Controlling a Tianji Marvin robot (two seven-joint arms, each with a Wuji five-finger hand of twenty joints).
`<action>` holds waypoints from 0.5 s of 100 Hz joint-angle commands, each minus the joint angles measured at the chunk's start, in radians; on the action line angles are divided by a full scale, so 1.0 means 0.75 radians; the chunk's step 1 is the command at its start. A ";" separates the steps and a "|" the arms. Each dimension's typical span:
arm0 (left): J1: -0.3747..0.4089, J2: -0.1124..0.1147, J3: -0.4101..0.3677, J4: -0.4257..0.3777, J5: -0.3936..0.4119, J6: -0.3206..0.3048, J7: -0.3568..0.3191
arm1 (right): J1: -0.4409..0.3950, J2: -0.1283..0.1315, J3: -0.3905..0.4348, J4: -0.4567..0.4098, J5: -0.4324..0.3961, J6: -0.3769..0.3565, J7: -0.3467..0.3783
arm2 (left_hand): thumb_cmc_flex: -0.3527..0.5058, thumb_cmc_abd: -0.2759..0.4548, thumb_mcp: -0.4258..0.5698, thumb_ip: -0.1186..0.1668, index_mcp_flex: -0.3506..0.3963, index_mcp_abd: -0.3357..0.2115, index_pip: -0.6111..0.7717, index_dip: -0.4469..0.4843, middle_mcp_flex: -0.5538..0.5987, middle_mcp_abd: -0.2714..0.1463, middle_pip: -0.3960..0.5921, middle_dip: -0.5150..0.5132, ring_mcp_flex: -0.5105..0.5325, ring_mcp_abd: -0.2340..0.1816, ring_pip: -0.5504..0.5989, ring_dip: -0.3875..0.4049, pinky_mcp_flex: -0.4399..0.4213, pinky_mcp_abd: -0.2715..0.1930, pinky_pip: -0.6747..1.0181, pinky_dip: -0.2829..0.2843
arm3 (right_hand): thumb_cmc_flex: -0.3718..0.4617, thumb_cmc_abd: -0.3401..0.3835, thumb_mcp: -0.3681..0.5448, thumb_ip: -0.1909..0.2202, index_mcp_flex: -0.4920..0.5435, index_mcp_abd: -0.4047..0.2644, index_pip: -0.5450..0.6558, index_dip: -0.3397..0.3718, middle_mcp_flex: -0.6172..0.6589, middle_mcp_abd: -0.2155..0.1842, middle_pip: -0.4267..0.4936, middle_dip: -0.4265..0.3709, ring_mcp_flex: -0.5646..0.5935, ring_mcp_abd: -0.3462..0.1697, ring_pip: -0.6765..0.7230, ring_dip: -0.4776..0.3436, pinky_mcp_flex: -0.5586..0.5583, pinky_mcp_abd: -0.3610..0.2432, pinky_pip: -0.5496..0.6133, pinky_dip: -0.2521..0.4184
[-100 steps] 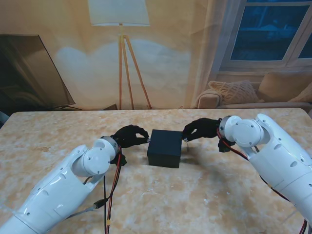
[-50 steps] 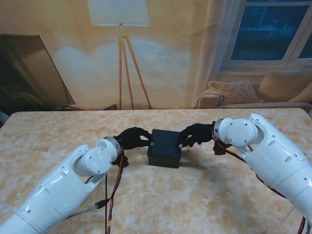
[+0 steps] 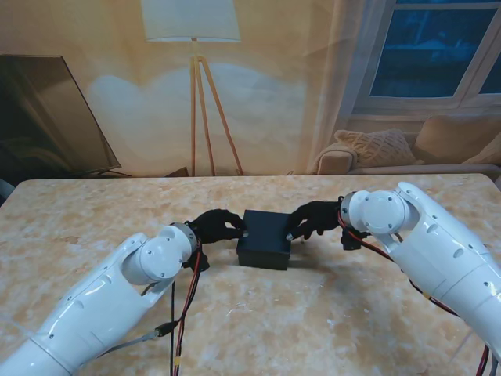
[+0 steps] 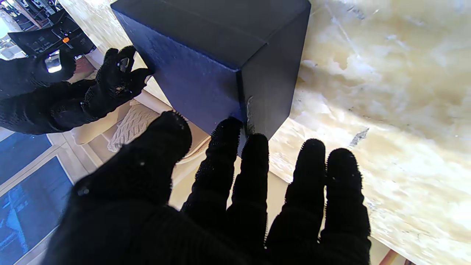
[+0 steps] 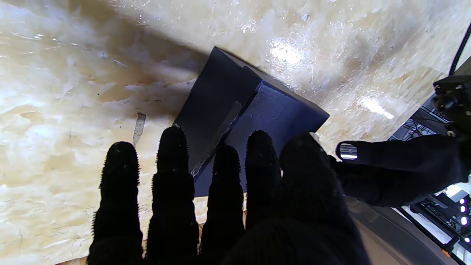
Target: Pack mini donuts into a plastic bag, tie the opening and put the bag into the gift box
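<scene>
Both hands at closed box, frame centre.
Left hand (image 3: pixel 215 225) and right hand (image 3: pixel 313 217), fingers spread, touch opposite sides of dark blue cardboard gift box (image 3: pixel 264 237); uneven pressure risks skewing it.

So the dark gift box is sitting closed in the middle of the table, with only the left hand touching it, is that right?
Not quite. Both hands are on the gift box: the left hand at one side and the right hand at the other, as the stand view shows. The box is closed, mid-table.
</scene>
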 commanded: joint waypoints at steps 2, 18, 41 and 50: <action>0.003 -0.003 0.003 0.001 -0.005 0.008 -0.037 | -0.006 -0.010 -0.014 0.013 -0.003 0.012 0.028 | -0.006 0.041 -0.009 0.016 0.062 0.003 0.048 0.003 0.016 -0.004 0.020 -0.006 0.009 -0.019 -0.012 -0.014 -0.002 0.006 -0.008 -0.012 | 0.042 -0.010 -0.024 -0.022 0.001 -0.028 0.017 -0.002 0.002 0.038 0.008 0.004 -0.013 0.002 -0.014 0.020 -0.011 0.021 0.015 0.012; 0.020 0.004 -0.021 -0.035 0.012 -0.032 -0.037 | -0.030 -0.005 0.030 -0.018 -0.018 0.000 0.032 | -0.007 0.040 -0.016 0.017 0.021 -0.017 0.041 0.004 -0.025 -0.023 0.003 -0.010 -0.008 -0.026 -0.026 -0.022 -0.008 -0.001 -0.013 -0.016 | 0.041 -0.011 -0.025 -0.021 -0.008 -0.042 0.026 0.004 -0.003 0.043 0.005 0.003 -0.012 0.004 -0.022 0.016 -0.014 0.022 0.012 0.013; 0.078 0.021 -0.105 -0.156 0.066 -0.099 -0.032 | -0.144 0.014 0.204 -0.160 -0.093 -0.052 0.042 | 0.000 0.043 -0.012 0.021 -0.031 -0.032 0.038 0.005 -0.078 -0.025 -0.013 -0.020 -0.029 -0.028 -0.045 -0.034 -0.019 -0.012 -0.031 -0.024 | 0.040 -0.009 -0.024 -0.020 -0.014 -0.050 0.040 0.009 0.012 0.079 0.017 0.013 -0.040 0.010 -0.039 0.008 -0.023 0.015 0.005 0.012; 0.118 0.034 -0.142 -0.206 0.097 -0.141 -0.049 | -0.226 0.020 0.293 -0.231 -0.130 -0.071 0.036 | 0.006 0.050 -0.011 0.021 -0.028 -0.033 0.042 0.005 -0.071 -0.016 -0.012 -0.023 -0.026 -0.030 -0.047 -0.038 -0.020 -0.022 -0.037 -0.028 | 0.041 -0.007 -0.022 -0.019 -0.014 -0.048 0.050 0.010 0.059 0.112 0.046 0.032 -0.038 0.006 -0.041 0.005 -0.023 -0.004 -0.005 0.007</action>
